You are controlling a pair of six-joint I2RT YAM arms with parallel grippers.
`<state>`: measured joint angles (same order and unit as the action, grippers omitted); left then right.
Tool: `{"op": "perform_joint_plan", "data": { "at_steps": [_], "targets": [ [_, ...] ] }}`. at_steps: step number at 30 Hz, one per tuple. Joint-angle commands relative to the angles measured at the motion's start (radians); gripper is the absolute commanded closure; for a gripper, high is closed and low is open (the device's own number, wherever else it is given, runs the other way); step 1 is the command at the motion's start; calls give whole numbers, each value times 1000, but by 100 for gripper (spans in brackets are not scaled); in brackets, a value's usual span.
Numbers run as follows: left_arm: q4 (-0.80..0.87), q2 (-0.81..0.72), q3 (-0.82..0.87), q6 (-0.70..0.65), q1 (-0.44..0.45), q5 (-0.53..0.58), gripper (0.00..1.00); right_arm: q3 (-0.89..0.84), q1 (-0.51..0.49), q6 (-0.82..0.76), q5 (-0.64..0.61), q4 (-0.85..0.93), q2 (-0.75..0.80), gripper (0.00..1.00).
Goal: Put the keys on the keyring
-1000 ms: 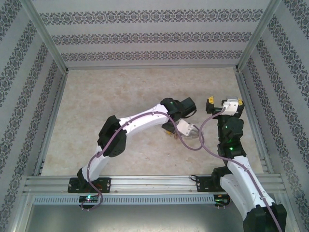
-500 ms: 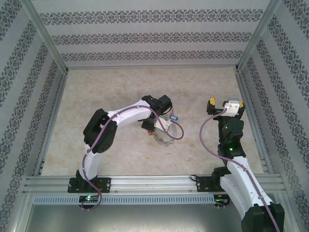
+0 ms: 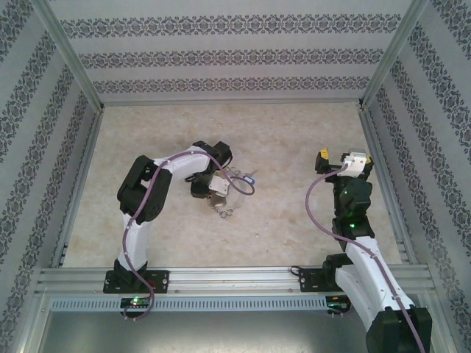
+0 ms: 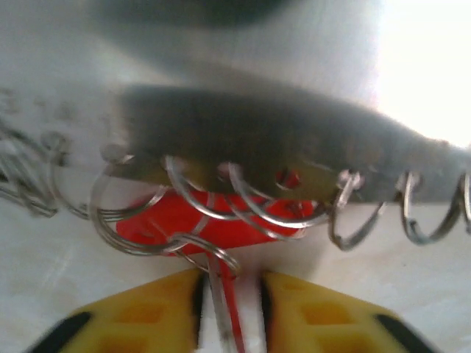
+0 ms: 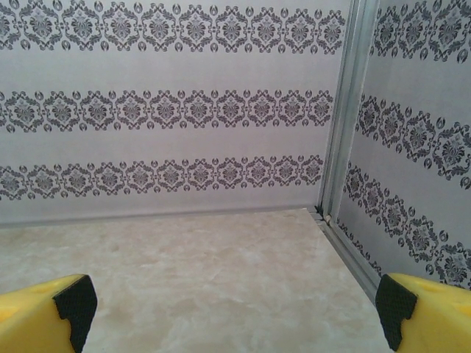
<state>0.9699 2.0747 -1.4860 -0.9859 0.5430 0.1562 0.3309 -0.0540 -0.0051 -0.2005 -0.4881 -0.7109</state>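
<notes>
In the left wrist view a silvery keyring (image 4: pixel 259 212) of several wire loops hangs along a dark metal bar (image 4: pixel 280 140). A red key head (image 4: pixel 184 224) lies behind the loops. A thin wire loop and a red strip run down between the yellow fingers (image 4: pixel 147 316) of my left gripper (image 4: pixel 229 309), whose jaws stand a little apart. From above, the left gripper (image 3: pixel 219 193) is over the keyring (image 3: pixel 224 209), with a blue-tagged key (image 3: pixel 251 179) just to the right. My right gripper (image 3: pixel 342 157) stands open at the right, with nothing in it.
Patterned walls and aluminium rails (image 3: pixel 383 176) enclose the marble-look table (image 3: pixel 294 132). A purple cable (image 3: pixel 313 202) loops beside the right arm. The right wrist view faces the bare back right corner (image 5: pixel 316 209) of the table.
The left arm has swung left across the table, carrying the keyring along. Its jaws have parted from shut. The right arm has stayed where it was.
</notes>
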Motion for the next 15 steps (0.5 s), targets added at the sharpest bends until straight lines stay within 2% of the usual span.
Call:
{"op": "perform_joint_plan", "data": {
  "at_steps": [1,3,7,10,13,15],
  "targets": [
    [9,-7,-23,97,-69,-9,0,1,15,20,15,-43,-6,2],
    [-1,-33,-36,137,-92,-22,0,-1,17,20,16,-44,-13,2],
    [-106,-132,0,224,-142,60,1,-1,18,27,31,-45,-30,2],
    [-155,-234,40,285,-193,62,1,-3,17,34,53,-48,-46,2],
    [-267,-374,130,388,-248,-16,1,-10,13,41,78,-53,-67,2],
    [-415,-491,231,475,-274,-102,1,-8,-3,27,84,-47,-88,2]
  ]
}}
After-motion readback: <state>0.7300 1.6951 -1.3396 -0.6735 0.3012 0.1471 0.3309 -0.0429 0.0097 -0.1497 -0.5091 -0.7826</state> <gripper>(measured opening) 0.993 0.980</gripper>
